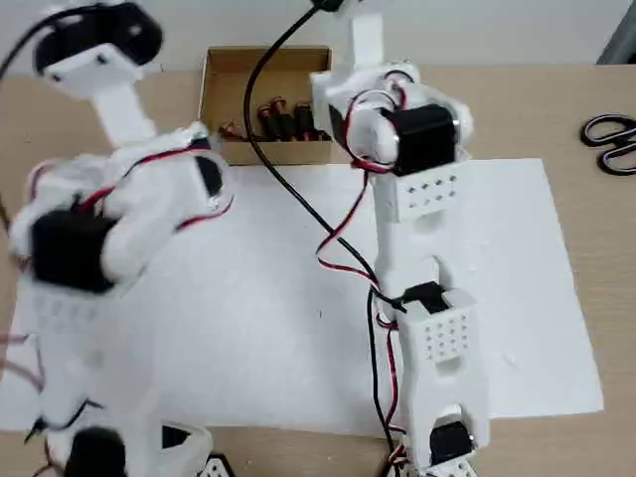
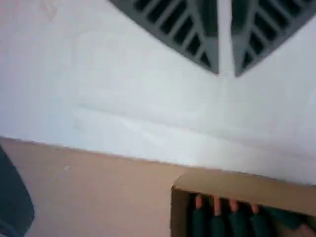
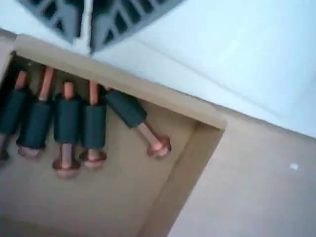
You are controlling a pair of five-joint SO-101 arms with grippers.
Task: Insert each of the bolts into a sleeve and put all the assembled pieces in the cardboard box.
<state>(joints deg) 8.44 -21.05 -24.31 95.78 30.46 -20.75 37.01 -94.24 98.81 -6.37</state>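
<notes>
**Right gripper (image 3: 87,45) hangs empty at the box's near wall, five pieces just beyond**

The right gripper has its jaws drawn together to a mere slit, with nothing in the slit. It hangs above the near wall of the cardboard box (image 1: 221,94), which sits at the 12 o'clock edge of the table (image 1: 556,109), a shade toward 11.

The assembled pieces (image 3: 94,127) lie on the box floor just past that wall, straight on from the fingertips toward 12. Four rest side by side in a row running 9 to 3. Each dark sleeve (image 3: 66,121) has its long axis at about 12 to 6, with a copper bolt (image 3: 64,165) showing at its ends. A fifth piece (image 3: 129,111) slants off from the row's end, close against its neighbour.

The right arm is on the table's 9 o'clock side, wrist tipped down at the box. It is clearly the nearer arm.

The left gripper (image 2: 226,73), likewise closed on nothing, hangs over the sheet just short of the box, at about 5 o'clock from it. Its arm is on the table's 3 o'clock side.

Any pick inside the box would likely fall to the right arm, with its jaws parted and set across a sleeve along the 9-to-3 line. With five pieces boxed, the task looks near its end.
</notes>
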